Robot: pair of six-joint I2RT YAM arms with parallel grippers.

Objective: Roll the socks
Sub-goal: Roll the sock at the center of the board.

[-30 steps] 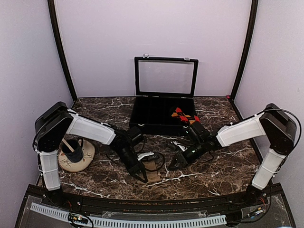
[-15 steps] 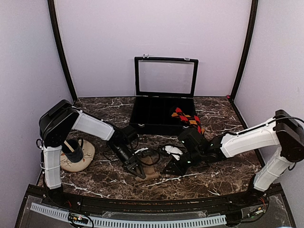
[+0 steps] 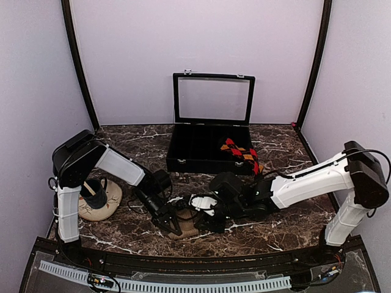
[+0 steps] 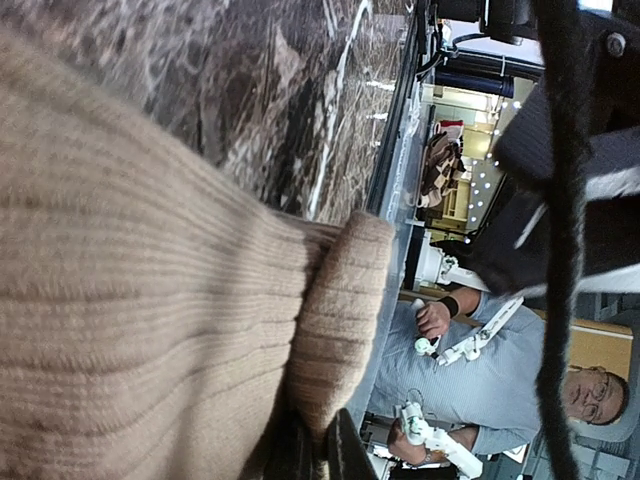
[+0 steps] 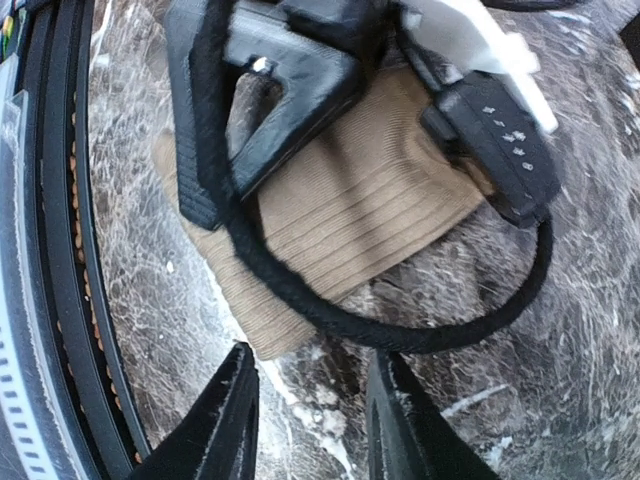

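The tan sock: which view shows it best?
Right wrist: the tan sock shows most of its ribbed body. Left wrist shows only close knit and cuff; top external, a small, partly hidden patch.

Sock [image 5: 340, 210], 6 o'clock on table: tan ribbed knit cloth, matt. Table [image 3: 287, 220]: dark marble look, white veins, glossy. Right gripper [image 5: 312, 430]: matt black plastic fingers. Cable [image 5: 400, 340]: black braided weave. Box [image 3: 189, 165], 12 o'clock: matt black, clear glossy lid.

No text, label, brand or number can be read anywhere; small pale marks on a black housing [image 5: 500, 125] are illegible.
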